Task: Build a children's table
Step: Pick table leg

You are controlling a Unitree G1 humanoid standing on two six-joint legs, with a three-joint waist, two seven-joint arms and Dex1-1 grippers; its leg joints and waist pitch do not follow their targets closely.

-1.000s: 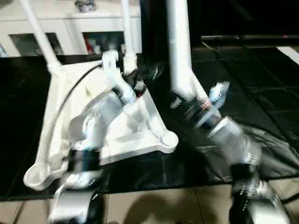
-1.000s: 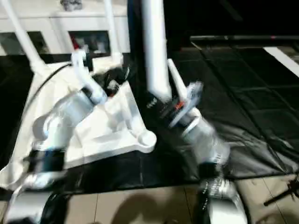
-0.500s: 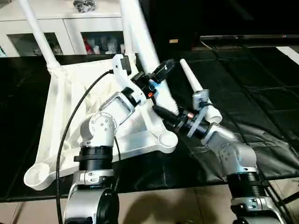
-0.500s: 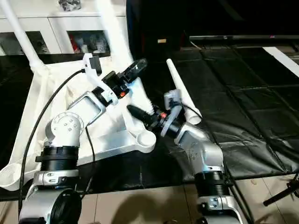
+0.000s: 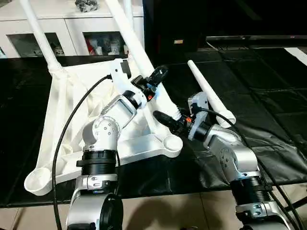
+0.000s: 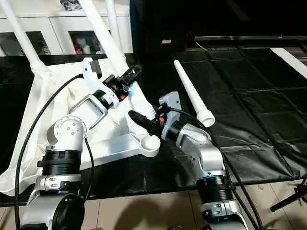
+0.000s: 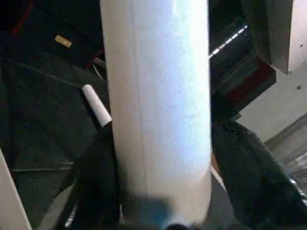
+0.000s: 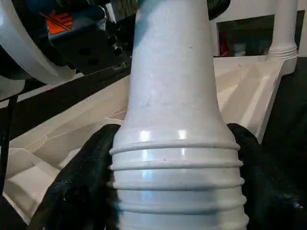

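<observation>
Both holding one white leg (image 5: 128,36) slanting toward eleven o'clock over the upturned tabletop (image 5: 62,120), left gripper (image 5: 156,79) clamped on its shaft, right gripper (image 5: 165,120) on its ribbed foot, probably to steer it into the empty socket (image 5: 171,142) at five o'clock.

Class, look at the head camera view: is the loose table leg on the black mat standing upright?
No. The loose leg lies flat on the black mat, to the right of the upturned tabletop.
</observation>
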